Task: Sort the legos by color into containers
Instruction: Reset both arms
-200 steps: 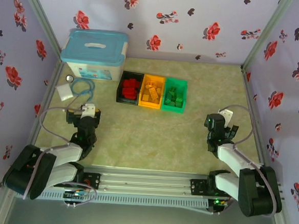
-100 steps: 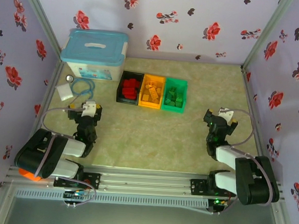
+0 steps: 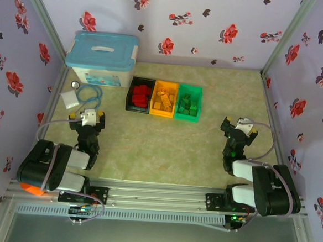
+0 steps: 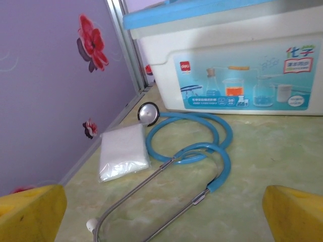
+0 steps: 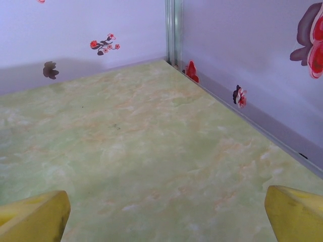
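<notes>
Sorting task, late stage. Three bins stand in a row touching one another, near the middle of the far edge of the surface (image 3: 148,145): a black bin (image 3: 129,96) with red bricks (image 3: 141,93), an orange-yellow bin (image 3: 162,116) with yellow-orange bricks (image 3: 164,100), and a green bin (image 3: 198,105) with green bricks (image 3: 187,107). Every brick visible lies in a bin of matching contents, so the sorting appears complete, with nothing evident left to place. The left hand (image 3: 86,117) sits near the left edge, fingers spread wide and grasping nothing, facing a stethoscope (image 4: 192,151), a white packet (image 4: 122,151) and a white box (image 4: 227,65). The right hand (image 3: 240,126), near the right edge, is likewise released, over bare surface.
</notes>
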`<control>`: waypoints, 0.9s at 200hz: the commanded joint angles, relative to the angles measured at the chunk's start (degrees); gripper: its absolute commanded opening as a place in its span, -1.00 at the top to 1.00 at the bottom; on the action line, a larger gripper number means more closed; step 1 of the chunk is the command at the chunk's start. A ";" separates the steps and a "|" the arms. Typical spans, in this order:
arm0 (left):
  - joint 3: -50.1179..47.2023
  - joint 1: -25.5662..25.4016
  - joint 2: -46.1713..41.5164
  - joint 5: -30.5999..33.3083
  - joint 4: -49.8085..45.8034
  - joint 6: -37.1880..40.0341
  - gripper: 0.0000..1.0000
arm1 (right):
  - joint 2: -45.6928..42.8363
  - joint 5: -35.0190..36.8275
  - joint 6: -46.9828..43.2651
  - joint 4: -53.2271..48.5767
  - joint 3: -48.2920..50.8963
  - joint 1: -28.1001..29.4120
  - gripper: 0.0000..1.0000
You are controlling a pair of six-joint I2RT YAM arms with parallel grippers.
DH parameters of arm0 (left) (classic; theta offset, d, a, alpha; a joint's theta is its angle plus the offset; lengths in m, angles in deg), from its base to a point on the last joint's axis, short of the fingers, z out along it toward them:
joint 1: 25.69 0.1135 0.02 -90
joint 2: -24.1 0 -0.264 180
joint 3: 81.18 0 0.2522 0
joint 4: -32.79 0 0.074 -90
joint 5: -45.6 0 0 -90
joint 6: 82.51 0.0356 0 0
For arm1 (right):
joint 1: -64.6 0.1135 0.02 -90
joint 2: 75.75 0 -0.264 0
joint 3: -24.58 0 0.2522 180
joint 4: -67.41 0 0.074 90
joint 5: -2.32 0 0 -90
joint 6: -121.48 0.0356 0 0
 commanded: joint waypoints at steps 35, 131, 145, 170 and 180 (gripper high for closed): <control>2.24 3.09 5.19 -4.73 2.73 -3.62 -0.99 | 17.06 -9.24 -1.34 23.75 1.80 -5.19 -0.98; 2.78 1.62 7.56 -16.28 2.77 2.71 -0.99 | 20.78 -7.75 -10.17 24.48 -0.45 1.42 -0.99; 3.07 2.02 7.79 -16.80 2.53 2.61 -0.99 | 19.97 -8.02 -9.76 21.91 -1.27 1.11 -0.99; 5.32 4.87 9.99 -20.16 0.79 0.64 -1.00 | 17.34 -9.21 -6.37 7.20 -7.74 -1.54 -0.99; 6.63 5.59 9.14 -19.99 -2.70 -0.27 -1.00 | 16.92 -13.33 -3.52 -3.98 -12.95 -4.43 -0.99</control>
